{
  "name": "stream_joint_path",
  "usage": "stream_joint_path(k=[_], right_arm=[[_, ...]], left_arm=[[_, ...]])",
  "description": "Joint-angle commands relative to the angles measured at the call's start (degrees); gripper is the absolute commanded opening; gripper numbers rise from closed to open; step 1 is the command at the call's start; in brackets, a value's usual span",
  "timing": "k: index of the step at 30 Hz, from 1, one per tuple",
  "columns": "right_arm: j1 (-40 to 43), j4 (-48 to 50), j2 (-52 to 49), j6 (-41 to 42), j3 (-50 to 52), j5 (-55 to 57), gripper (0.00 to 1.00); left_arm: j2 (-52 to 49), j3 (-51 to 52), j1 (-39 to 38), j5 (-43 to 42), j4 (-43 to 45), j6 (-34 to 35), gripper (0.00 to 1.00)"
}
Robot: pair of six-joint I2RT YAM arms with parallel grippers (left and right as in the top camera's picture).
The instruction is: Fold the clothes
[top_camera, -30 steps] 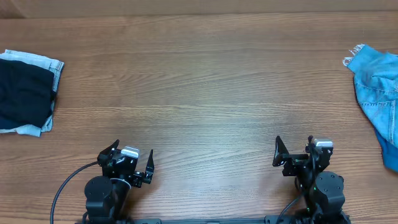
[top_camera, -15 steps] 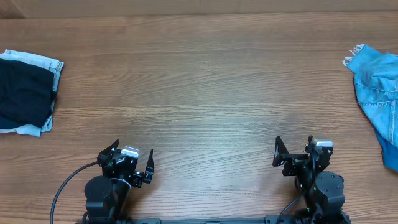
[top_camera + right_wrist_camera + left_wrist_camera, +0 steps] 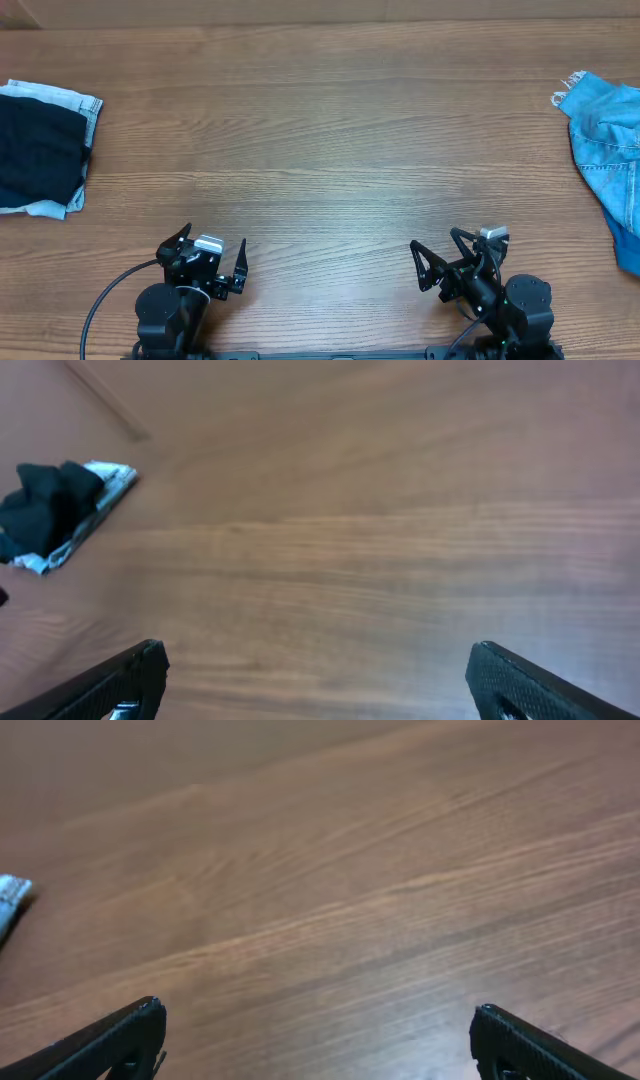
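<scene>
Overhead: left gripper (image 3: pixel 211 252) and right gripper (image 3: pixel 440 258) both spread wide and empty at the near edge. Loose blue denim (image 3: pixel 608 150) lies far right, long axis near-to-far, right arm nearer; navy-on-pale pile (image 3: pixel 42 150) far left. Left wrist: bare table (image 3: pixel 330 900); right wrist: faces that pile, denim unseen.

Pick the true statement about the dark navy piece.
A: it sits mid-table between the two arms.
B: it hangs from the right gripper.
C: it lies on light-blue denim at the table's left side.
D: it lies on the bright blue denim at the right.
C: the dark navy piece rests on light-blue denim at the left side of the table, far from the bright blue denim.
</scene>
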State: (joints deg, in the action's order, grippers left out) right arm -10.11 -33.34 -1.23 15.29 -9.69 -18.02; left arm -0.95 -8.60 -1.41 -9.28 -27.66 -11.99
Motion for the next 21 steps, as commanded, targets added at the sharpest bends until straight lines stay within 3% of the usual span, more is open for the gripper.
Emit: stream_joint_path(k=[1,5,8,10,15,19,21], right_arm=[[0.22,-1.81,-3.43,2.64,-5.53,-0.09,1.0],[0.22,-3.06,-12.81,2.51,-12.83,-0.09,1.0],[0.22,-6.23,-23.96,2.32,-20.76,-0.07,1.0],[0.22,-8.7,-30.25,2.34,-25.46,-0.55,1.0],[0.24,-12.52,-45.24,2.32,-38.71,-12.04,1.0],[0.42,-14.47,-53.16,3.06,-46.84,-10.69,1.0],[1.38,-19.78,-57.88,5.4,-53.46,-3.74,1.0]], left_arm=[[0.7,0.57,0.2,-0.92,-0.24,0.87,1.0],[0.7,0.57,0.2,-9.84,2.34,3.5,1.0],[0.7,-0.17,0.2,-13.92,10.19,18.27,1.0],[0.68,-1.9,0.2,-13.94,11.26,23.23,1.0],[-3.89,-12.41,0.2,-11.04,8.85,24.02,1.0],[-15.39,-26.03,0.2,-7.41,0.31,23.15,1.0],[-25.4,-36.41,0.2,-5.27,-6.34,20.9,1.0]])
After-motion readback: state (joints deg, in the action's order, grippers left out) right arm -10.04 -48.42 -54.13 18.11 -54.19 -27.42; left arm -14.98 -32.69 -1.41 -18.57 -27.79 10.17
